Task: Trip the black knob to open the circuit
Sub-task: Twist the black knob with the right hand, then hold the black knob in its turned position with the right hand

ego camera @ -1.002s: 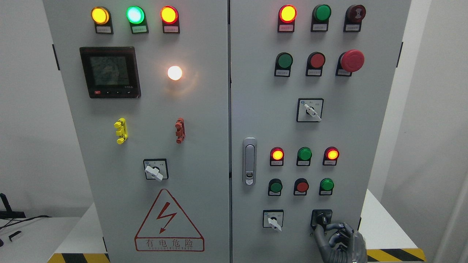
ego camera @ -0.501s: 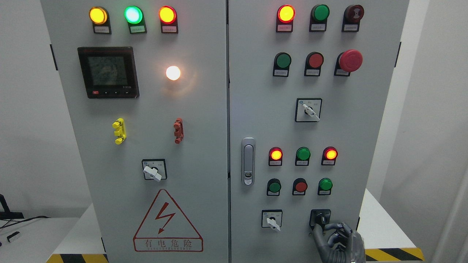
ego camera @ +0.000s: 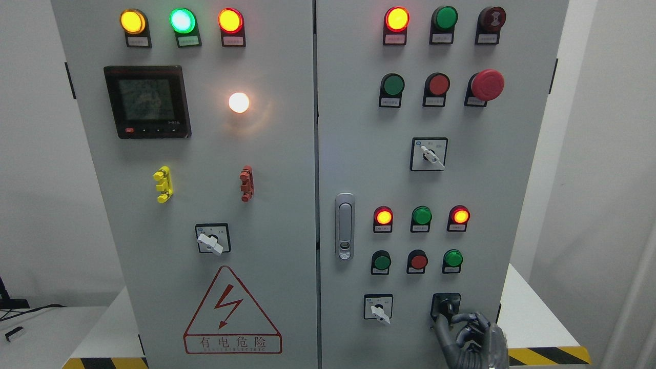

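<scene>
The black knob (ego camera: 446, 306) sits on a black square plate at the lower right of the grey cabinet's right door (ego camera: 492, 169). My dark right hand (ego camera: 451, 321) comes up from the bottom edge right of the middle and reaches the knob from below. Its thumb (ego camera: 441, 328) lies against the knob's lower left side. The other fingers (ego camera: 469, 320) curl in at its lower right, so the knob's lower part is hidden. My left hand does not show.
A white-handled selector switch (ego camera: 378, 309) is just left of the knob, with push buttons (ego camera: 418, 261) and lit lamps (ego camera: 384, 217) above. A door latch (ego camera: 344, 226) stands by the centre seam. White tables flank the cabinet, with hazard tape (ego camera: 548, 354) beside my hand.
The whole cabinet has slid a little to the left in the picture. My right hand has stayed on the black knob, its fingers curled as before.
</scene>
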Controlling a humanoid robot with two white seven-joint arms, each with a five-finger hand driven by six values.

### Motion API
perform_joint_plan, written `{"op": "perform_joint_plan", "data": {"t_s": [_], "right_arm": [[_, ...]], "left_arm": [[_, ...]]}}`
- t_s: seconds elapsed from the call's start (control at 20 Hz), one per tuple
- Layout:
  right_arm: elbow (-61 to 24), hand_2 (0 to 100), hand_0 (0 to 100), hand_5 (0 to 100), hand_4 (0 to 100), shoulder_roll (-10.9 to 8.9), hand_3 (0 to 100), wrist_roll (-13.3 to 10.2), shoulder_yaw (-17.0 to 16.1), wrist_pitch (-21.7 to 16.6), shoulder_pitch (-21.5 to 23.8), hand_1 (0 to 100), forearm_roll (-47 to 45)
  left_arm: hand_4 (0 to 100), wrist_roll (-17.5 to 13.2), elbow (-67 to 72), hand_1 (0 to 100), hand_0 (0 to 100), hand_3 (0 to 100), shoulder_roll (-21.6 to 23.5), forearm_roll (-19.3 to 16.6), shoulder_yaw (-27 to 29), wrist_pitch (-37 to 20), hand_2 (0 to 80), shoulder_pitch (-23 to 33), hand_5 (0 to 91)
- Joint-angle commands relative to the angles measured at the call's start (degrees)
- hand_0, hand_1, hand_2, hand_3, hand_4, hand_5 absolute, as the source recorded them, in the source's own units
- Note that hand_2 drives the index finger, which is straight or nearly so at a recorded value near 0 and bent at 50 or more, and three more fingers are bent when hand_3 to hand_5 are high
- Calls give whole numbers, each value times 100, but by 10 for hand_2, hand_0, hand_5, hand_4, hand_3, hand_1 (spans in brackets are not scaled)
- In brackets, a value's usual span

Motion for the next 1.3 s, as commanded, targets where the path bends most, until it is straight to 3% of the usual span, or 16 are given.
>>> {"op": "perform_joint_plan", "data": {"t_s": [0.0,1.25], "right_arm": [[-2,620,345,954,892,37,949,5,36,6,0,720,-4],[15,616,330,956,900,72,957,93,80,-3,-9,715,-171]], "left_arm": [[0,-5,-2,389,120,0,-7,-176,0,2,0,0,0],[0,-5,7,389,120,0,2,-176,0,2,0,0,0]]}}
